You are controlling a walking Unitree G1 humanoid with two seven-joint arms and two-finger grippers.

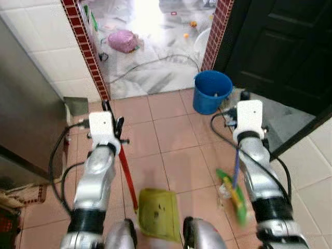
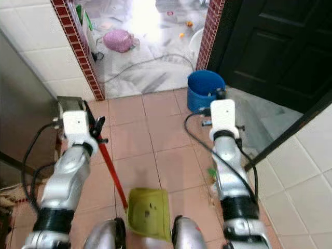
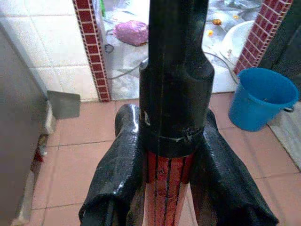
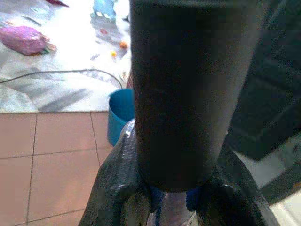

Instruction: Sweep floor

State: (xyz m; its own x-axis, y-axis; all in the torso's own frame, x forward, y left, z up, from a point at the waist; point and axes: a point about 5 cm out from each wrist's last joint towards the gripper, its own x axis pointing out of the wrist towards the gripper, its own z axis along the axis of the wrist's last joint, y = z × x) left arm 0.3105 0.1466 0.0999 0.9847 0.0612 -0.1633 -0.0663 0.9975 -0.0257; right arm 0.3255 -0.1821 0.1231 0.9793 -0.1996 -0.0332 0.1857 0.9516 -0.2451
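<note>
Green dustpan point(image 1: 158, 213) lies floor-level btwn left end effector point(image 3: 176, 188), clamping its red handle point(image 1: 128, 181), & right end effector point(image 4: 176, 197), gripping the broom point(image 1: 233, 193).

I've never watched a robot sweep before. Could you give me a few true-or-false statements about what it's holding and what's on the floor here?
1. The left gripper is shut on the red dustpan handle. True.
2. The green dustpan hangs in the air above the bucket. False: it sits low on the tiled floor between the arms.
3. The blue bucket stands by the brick doorway. True.
4. The right gripper is open and holds nothing. False: it is shut on the broom handle.
</note>
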